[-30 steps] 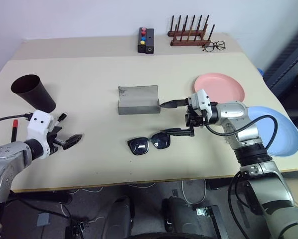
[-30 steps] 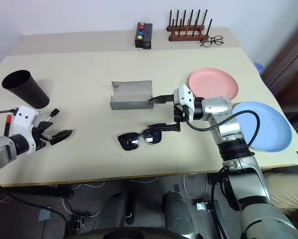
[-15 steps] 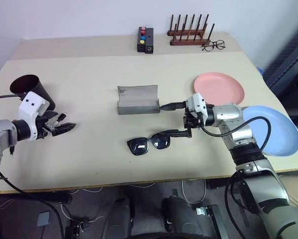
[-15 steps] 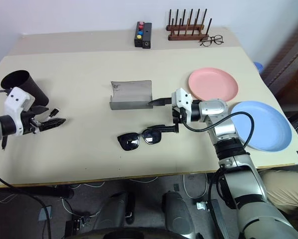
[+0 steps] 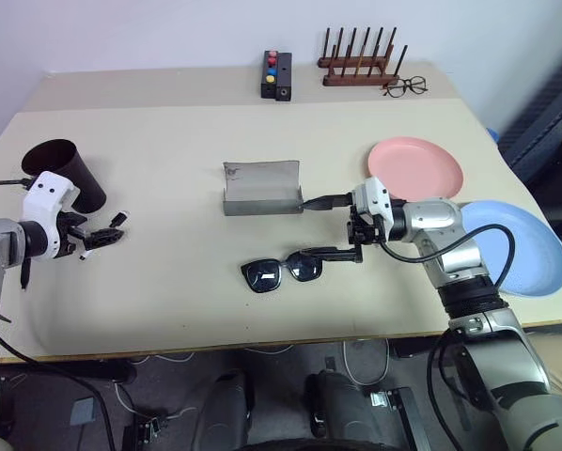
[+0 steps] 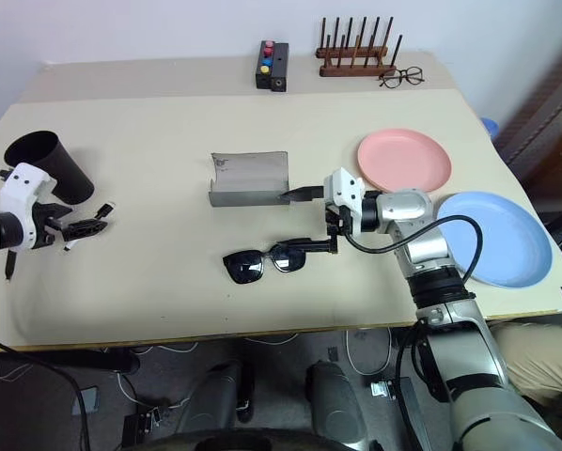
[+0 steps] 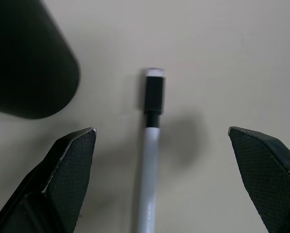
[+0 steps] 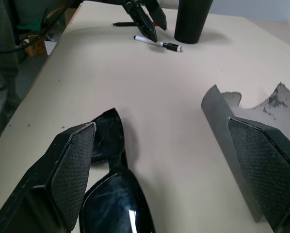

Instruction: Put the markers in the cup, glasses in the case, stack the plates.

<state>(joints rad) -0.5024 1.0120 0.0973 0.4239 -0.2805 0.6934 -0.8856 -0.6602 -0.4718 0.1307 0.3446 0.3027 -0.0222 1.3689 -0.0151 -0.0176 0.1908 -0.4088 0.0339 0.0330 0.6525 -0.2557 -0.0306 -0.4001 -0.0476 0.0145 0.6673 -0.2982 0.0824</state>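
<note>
White-bodied, black-capped, one marker point(image 7: 151, 160) lies flat on the table point(image 5: 168, 160) beside the one dark cup point(image 5: 65, 174), between the wide-open, empty jaws of the left gripper point(image 5: 101, 236). One pair of sunglasses point(image 5: 283, 272) lies near the one open grey case point(image 5: 261, 189), the right gripper point(image 5: 330, 226) spread wide and empty between them. Two plates sit apart at the right, one pink point(image 5: 415, 167), one blue point(image 5: 525, 246).

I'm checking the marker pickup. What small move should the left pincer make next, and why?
Probably ease the left pincer down and close it on the white marker. Its fingers stand open on either side of the marker, which lies flat on the table beside the cup, lined up between them and not yet held.
</note>
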